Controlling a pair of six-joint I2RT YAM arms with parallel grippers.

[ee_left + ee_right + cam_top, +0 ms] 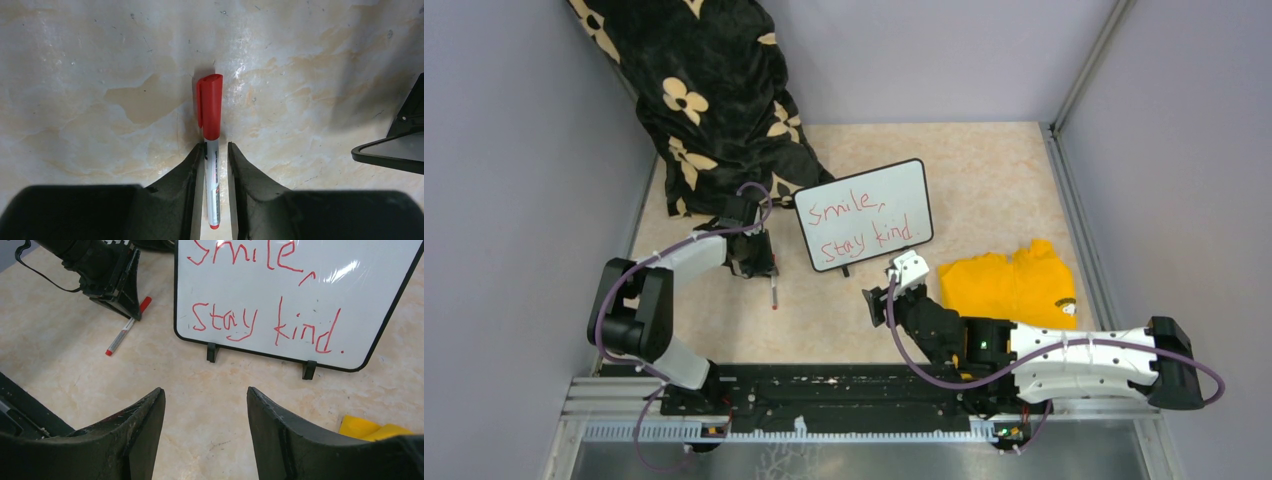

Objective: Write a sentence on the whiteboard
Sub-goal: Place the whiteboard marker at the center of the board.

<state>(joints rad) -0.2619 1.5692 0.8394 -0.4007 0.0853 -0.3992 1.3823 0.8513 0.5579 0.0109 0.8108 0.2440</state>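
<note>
The whiteboard stands on its short black feet in the middle of the tabletop, leaning back so that its face is turned up toward me. The sentence runs across it in red in two lines, "Smile," above "Stay kind.", and the full stop at the end makes me judge the writing finished. My left fingers hang low just left of the board, over the red marker. It lies flat on the tabletop between them, its red cap on and pointing away from my wrist. The fingers stand only narrowly parted, with a sliver of tabletop showing beside the barrel, so they frame the marker rather than pinch it. I take this for setting it down, well clear of the board so that nothing smears the ink. My right fingers are spread wide with nothing between them but bare tabletop, just in front of the board's lower edge, where they could steady it. A yellow cloth lies to my right and a black flowered cloth is heaped in the far left corner, the black one reaching up to the board.
</note>
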